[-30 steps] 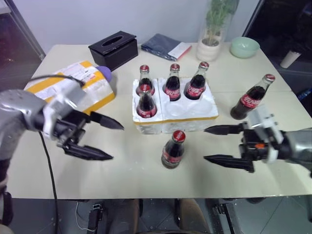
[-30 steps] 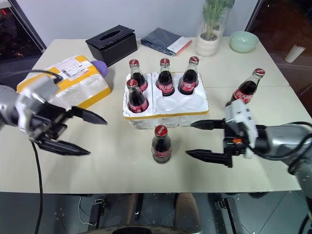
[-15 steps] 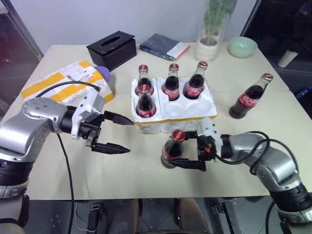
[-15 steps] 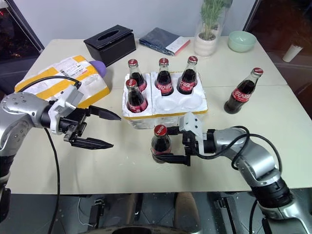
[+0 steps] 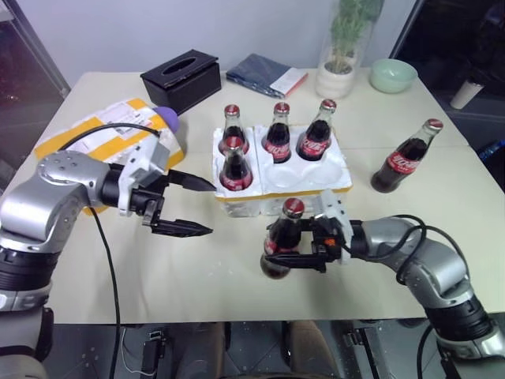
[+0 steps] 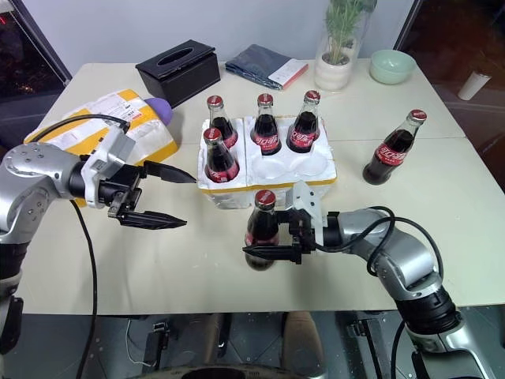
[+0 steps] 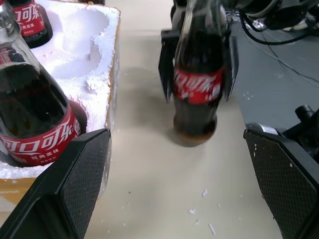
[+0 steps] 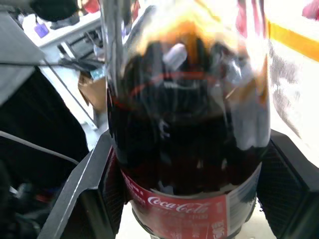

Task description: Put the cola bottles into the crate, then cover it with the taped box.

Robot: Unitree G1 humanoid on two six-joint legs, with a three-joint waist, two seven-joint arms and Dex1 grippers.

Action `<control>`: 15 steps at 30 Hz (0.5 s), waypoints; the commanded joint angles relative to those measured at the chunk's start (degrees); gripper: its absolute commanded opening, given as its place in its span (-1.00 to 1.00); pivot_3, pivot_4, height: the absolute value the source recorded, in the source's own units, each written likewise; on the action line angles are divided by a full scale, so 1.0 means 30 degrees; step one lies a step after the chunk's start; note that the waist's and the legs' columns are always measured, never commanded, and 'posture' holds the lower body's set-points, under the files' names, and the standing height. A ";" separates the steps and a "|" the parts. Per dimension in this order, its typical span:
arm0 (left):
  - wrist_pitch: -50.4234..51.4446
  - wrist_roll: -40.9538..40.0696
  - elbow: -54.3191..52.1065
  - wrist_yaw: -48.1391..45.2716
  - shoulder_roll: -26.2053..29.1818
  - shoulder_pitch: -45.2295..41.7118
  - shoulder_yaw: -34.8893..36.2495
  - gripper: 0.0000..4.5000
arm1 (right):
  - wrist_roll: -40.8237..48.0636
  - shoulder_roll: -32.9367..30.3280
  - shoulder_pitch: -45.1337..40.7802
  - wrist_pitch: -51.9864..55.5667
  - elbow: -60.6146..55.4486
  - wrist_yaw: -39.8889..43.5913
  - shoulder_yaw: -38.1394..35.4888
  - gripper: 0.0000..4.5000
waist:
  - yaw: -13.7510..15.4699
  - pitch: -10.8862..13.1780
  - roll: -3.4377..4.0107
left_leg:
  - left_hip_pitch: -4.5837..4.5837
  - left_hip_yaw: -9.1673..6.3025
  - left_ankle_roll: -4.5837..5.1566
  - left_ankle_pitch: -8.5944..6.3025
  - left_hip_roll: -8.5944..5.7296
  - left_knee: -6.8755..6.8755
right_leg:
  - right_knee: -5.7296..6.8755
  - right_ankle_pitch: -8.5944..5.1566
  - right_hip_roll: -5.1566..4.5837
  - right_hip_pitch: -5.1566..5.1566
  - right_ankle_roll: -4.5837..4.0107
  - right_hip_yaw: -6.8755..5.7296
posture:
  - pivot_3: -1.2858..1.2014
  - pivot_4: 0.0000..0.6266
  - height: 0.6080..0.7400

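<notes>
The cola bottles [image 5: 278,136] are dark with red caps and red labels in white script. Behind the white, yellow-banded crate [image 5: 278,194] sits a black tissue box [image 5: 182,77]. Left of the crate, the taped box [image 5: 102,136] is white with yellow stripes.

I see glossy glass on the bottle [image 7: 198,74], its red label [image 7: 197,85] smooth. The crate [image 7: 84,64] is rough, crumbly white foam. My counter [image 5: 237,276] looks matt and smooth, flecked with foam crumbs. My left pincer [image 5: 196,207] has matt black fingers [image 7: 79,174] with cross-hatched pads. The tissue box [image 5: 183,79] shines black.
</notes>
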 commanded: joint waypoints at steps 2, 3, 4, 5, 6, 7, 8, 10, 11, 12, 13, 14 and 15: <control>-0.0299 0.0010 0.0172 0.0309 -0.0287 -0.0585 0.0248 1.00 | 0.3940 -0.0340 -0.3239 0.1509 -0.0969 -0.0879 -0.3452 0.25 | -0.0060 0.0003 0.0002 | 0.0003 0.0000 0.0000 0.0000 0.0001 0.0006 | 0.0005 0.0004 0.0000 0.0000 -0.0008 0.0001 | 0.03 -0.52 1.00; -0.0281 -0.0010 0.0245 0.0373 -0.0390 -0.0642 0.0260 1.00 | 0.4391 -0.0253 -0.4391 0.1831 -0.0408 -0.1330 -0.3897 0.25 | -0.0064 0.0003 0.0003 | 0.0004 0.0000 0.0000 0.0000 0.0009 0.0005 | 0.0005 0.0005 0.0005 -0.0002 -0.0010 0.0000 | 0.03 -0.52 1.00; -0.0244 -0.0046 0.0308 0.0437 -0.0496 -0.0709 0.0280 1.00 | 0.4630 -0.0158 -0.5415 0.2117 0.0172 -0.1738 -0.4187 0.25 | -0.0092 0.0005 0.0006 | 0.0004 0.0001 0.0000 0.0000 0.0015 0.0003 | 0.0005 0.0005 0.0010 -0.0004 -0.0010 -0.0001 | 0.03 -0.52 1.00; -0.0131 -0.0157 0.0348 0.0539 -0.0622 -0.0807 0.0316 1.00 | 0.4308 -0.0028 -0.6459 0.2124 0.0893 -0.2155 -0.4212 0.25 | -0.0102 0.0009 0.0014 | 0.0004 0.0003 0.0000 0.0000 0.0029 0.0000 | 0.0005 0.0006 0.0022 -0.0013 -0.0009 -0.0001 | 0.03 -0.52 1.00; -0.0041 -0.0258 0.0360 0.0630 -0.0730 -0.0887 0.0355 1.00 | 0.3879 0.0065 -0.7282 0.2115 0.1552 -0.2495 -0.4071 0.25 | -0.0081 0.0009 0.0013 | 0.0004 0.0003 0.0000 0.0000 0.0032 -0.0004 | 0.0007 0.0006 0.0024 -0.0018 -0.0009 -0.0001 | 0.03 -0.52 1.00; 0.0058 -0.0365 0.0371 0.0697 -0.0838 -0.0955 0.0405 1.00 | 0.3105 0.0120 -0.7975 0.1983 0.2260 -0.2741 -0.3636 0.25 | -0.0076 0.0007 0.0011 | 0.0004 0.0003 0.0000 0.0000 0.0037 -0.0019 | 0.0007 0.0006 0.0029 -0.0023 -0.0010 -0.0003 | 0.03 -0.52 1.00; 0.0128 -0.0467 0.0367 0.0750 -0.0930 -0.1009 0.0457 1.00 | 0.2353 0.0126 -0.8463 0.1785 0.2883 -0.2868 -0.3161 0.25 | -0.0074 0.0008 0.0011 | 0.0004 0.0003 0.0000 0.0000 0.0044 -0.0021 | 0.0003 0.0006 0.0038 -0.0024 -0.0011 -0.0004 | 0.03 -0.52 1.00; 0.0387 -0.0754 0.0310 0.0915 -0.1119 -0.1149 0.0630 1.00 | 0.0808 0.0151 -0.8906 0.1059 0.4019 -0.2712 -0.2093 0.25 | -0.0024 0.0006 0.0009 | 0.0002 0.0004 0.0000 0.0000 0.0045 -0.0034 | 0.0002 0.0006 0.0038 -0.0028 -0.0012 -0.0006 | 0.03 -0.52 1.00; 0.0502 -0.0901 0.0273 0.1002 -0.1207 -0.1212 0.0730 1.00 | 0.0325 0.0243 -0.8995 0.0816 0.4469 -0.2625 -0.1755 0.25 | -0.0004 0.0006 0.0009 | 0.0002 0.0004 0.0000 0.0000 0.0043 -0.0036 | 0.0002 0.0006 0.0038 -0.0028 -0.0012 -0.0006 | 0.03 -0.52 1.00; 0.0703 -0.1089 0.0234 0.1147 -0.1294 -0.1283 0.0843 1.00 | -0.0178 0.0420 -0.9044 0.0509 0.4982 -0.2559 -0.1417 0.25 | -0.0013 0.0007 0.0009 | -0.0003 0.0004 0.0000 0.0000 0.0043 -0.0039 | 0.0000 0.0006 0.0037 -0.0030 -0.0012 -0.0006 | 0.03 -0.52 1.00; 0.0828 -0.1250 0.0174 0.1276 -0.1353 -0.1320 0.0944 1.00 | -0.0673 0.0630 -0.9043 0.0195 0.5463 -0.2509 -0.1074 0.25 | -0.0037 0.0007 0.0010 | -0.0017 0.0006 0.0000 0.0000 0.0042 -0.0040 | 0.0000 0.0006 0.0037 -0.0045 -0.0012 -0.0006 | 0.03 -0.52 1.00; 0.0912 -0.1356 0.0109 0.1370 -0.1371 -0.1330 0.1004 1.00 | -0.1119 0.0806 -0.9022 -0.0081 0.5864 -0.2433 -0.0777 0.25 | -0.0066 0.0009 0.0014 | -0.0024 0.0009 0.0000 0.0000 0.0042 -0.0041 | 0.0002 0.0007 0.0037 -0.0056 -0.0011 -0.0004 | 0.03 -0.52 1.00; 0.0949 -0.1420 0.0043 0.1446 -0.1365 -0.1317 0.1036 1.00 | -0.1461 0.0975 -0.8990 -0.0306 0.6186 -0.2338 -0.0563 0.25 | -0.0077 0.0008 0.0018 | -0.0024 0.0010 0.0000 0.0000 0.0042 -0.0046 | 0.0002 0.0008 0.0036 -0.0060 -0.0011 -0.0003 | 0.03 -0.52 1.00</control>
